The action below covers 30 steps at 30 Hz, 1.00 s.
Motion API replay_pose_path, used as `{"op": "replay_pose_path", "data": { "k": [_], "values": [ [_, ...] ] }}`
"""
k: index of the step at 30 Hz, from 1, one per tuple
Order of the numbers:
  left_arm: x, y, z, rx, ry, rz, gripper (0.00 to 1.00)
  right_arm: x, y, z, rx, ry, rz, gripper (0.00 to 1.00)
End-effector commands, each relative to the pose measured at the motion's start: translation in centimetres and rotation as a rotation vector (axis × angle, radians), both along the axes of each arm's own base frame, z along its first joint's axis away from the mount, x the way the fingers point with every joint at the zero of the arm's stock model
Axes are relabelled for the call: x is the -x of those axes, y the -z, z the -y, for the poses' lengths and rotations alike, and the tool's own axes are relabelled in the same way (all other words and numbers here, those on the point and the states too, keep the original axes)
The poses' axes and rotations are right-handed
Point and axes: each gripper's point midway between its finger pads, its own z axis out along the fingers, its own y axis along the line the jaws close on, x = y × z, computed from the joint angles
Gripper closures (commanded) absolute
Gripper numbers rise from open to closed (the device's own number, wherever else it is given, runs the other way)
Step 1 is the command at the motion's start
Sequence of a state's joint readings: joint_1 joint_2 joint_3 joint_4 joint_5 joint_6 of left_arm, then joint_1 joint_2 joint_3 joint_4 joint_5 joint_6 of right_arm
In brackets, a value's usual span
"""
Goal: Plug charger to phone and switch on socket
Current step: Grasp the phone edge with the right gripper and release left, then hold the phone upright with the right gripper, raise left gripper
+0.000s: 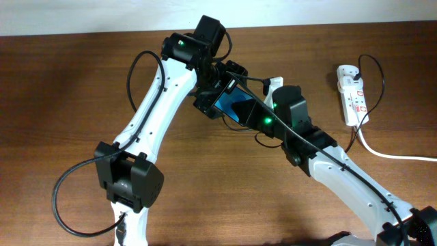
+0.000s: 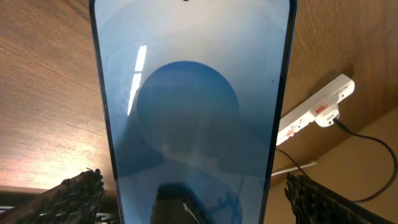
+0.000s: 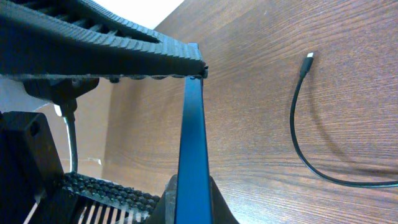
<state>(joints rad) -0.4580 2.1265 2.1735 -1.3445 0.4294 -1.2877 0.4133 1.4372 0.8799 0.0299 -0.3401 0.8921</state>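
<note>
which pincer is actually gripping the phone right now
The right pincer: it is shut on the thin edge of the phone. The left pincer is open, its fingers wide apart on either side of the phone, not touching it.

Brown wood-grain table (image 1: 61, 82) filled most of overhead frame. Pale wall strip (image 1: 82, 14) ran along top edge. Right wrist view: white patch (image 3: 140, 9) at top centre beyond table edge, probably same wall. Left wrist view: tan surface (image 2: 376, 171) occupied lower right.
</note>
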Motion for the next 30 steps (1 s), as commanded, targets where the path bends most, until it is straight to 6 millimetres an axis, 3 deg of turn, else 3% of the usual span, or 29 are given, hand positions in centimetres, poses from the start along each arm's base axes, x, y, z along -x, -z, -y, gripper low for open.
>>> {"op": "replay_pose_path", "data": {
  "k": [1,10,15,19,23,28,30],
  "values": [
    [-0.3,-1.5,-0.1,0.012,-0.01,0.037,0.01,-0.5,-1.0,0.2,-0.002,-0.008,0.039,0.96],
    [-1.3,-1.6,-1.7,0.004,0.136,0.138,0.01,-1.9,-0.8,4.5,-0.048,0.037,-0.01,0.96],
    [-2.8,-1.9,-3.4,0.015,0.241,0.238,0.0,-2.1,-1.2,5.8,-0.075,0.042,-0.014,0.96],
    [-4.3,-3.4,-3.3,0.108,0.513,0.467,0.03,-2.1,-3.1,7.3,-0.126,0.03,0.02,0.96],
    [-4.9,-4.8,-4.1,0.21,0.591,0.566,0.0,-1.4,-6.5,9.2,-0.171,0.022,0.097,0.96],
    [-4.1,-9.1,-2.0,0.494,0.746,0.774,0.01,1.3,-11.5,9.9,-0.168,0.025,0.225,0.96],
    [-3.9,-9.5,-1.8,0.519,0.777,0.814,0.01,1.9,-12.4,10.2,-0.19,0.052,0.227,0.96]
  ]
}}
